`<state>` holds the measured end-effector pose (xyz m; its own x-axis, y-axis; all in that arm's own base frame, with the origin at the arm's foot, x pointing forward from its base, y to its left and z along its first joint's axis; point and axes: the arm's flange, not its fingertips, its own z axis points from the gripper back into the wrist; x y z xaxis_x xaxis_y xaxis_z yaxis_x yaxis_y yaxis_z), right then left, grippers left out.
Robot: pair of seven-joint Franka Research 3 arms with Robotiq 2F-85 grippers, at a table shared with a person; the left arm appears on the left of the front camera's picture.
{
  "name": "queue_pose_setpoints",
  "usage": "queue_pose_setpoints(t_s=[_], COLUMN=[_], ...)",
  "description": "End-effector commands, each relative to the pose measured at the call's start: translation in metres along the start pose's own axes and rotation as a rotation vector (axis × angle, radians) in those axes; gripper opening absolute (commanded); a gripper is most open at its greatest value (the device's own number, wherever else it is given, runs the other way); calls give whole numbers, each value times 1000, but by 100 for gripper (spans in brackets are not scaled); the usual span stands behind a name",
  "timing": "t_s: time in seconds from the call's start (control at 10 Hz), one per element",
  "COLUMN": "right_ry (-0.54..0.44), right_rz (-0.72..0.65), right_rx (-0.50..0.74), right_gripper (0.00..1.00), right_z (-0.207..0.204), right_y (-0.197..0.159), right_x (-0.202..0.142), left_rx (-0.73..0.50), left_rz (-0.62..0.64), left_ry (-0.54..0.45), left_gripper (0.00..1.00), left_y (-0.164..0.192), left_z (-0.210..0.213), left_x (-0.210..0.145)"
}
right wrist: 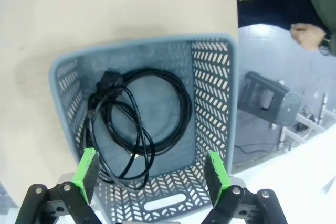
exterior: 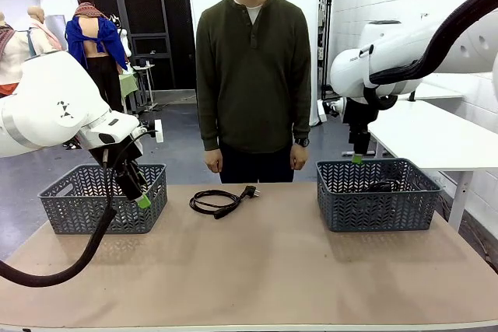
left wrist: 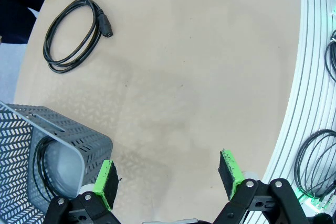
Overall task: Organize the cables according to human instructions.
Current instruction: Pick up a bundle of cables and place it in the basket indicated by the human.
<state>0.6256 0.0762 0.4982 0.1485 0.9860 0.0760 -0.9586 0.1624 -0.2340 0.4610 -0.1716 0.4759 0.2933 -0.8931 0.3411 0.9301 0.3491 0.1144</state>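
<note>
One coiled black cable (exterior: 220, 201) (left wrist: 73, 30) lies on the table in front of the human (exterior: 253, 75), whose hands hang at their sides. Another cable (right wrist: 139, 124) (exterior: 383, 186) lies coiled in the right grey basket (exterior: 376, 209) (right wrist: 210, 93). A third cable (left wrist: 38, 157) shows through the wall of the left basket (exterior: 93, 211) (left wrist: 68, 135). My left gripper (exterior: 142, 196) (left wrist: 170, 179) hangs open beside the left basket's right end, with nothing between its fingers. My right gripper (exterior: 357, 158) (right wrist: 152, 174) hovers open above the right basket's far rim, holding nothing.
The tan table (exterior: 257, 270) has free room between the two baskets and toward the near edge. A white side table (exterior: 443, 141) stands at the right. Past the table's ribbed edge (left wrist: 307, 77), thin dark wires (left wrist: 315, 169) lie lower down.
</note>
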Motion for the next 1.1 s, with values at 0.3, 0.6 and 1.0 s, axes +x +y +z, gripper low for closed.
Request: queue_pose_setpoints(t_s=[0.3, 0.6, 1.0], right_ry=[-74, -285, -365], right_rz=[-184, -226, -197], right_rx=[-36, -30, 35], right_gripper=[100, 100, 100], right_z=[31, 33, 14], right_y=[73, 132, 172], right_x=[37, 46, 55], left_rx=[3, 3, 3], left_rz=[2, 2, 2], left_ry=[2, 2, 2], left_gripper=[100, 100, 100], left_y=[0, 0, 0], left_z=[1, 1, 1], left_x=[0, 0, 0])
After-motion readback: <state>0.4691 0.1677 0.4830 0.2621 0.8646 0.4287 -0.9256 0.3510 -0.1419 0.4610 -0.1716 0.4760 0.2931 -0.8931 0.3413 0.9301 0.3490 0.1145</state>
